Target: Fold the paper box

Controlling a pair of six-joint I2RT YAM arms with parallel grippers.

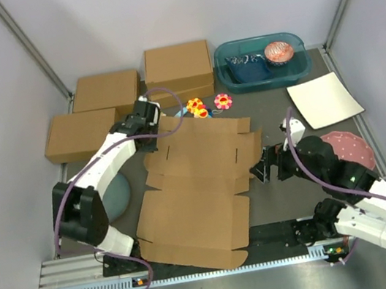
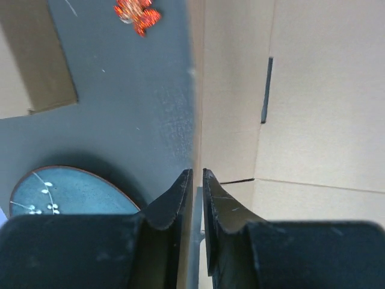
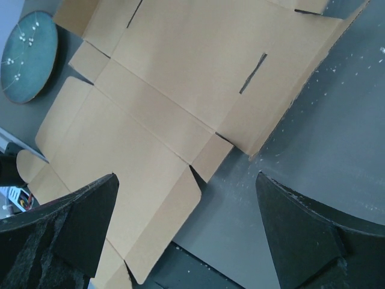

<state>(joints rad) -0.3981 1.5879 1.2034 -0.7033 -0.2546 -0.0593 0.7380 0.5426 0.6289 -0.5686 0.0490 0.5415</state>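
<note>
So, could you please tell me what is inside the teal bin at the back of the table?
Inside the teal bin sit a dark blue item and a round, pink-patterned bowl-like thing. Anything beneath them is covered, and I cannot tell what the blue item is.

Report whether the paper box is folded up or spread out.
Spread out: the paper box lies as a flat die-cut sheet on the table, no walls or lid formed.

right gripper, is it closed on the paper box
No, the right gripper is wide open, its fingers far apart with nothing pinched between them, and the paper box lies beyond them, untouched.
</note>
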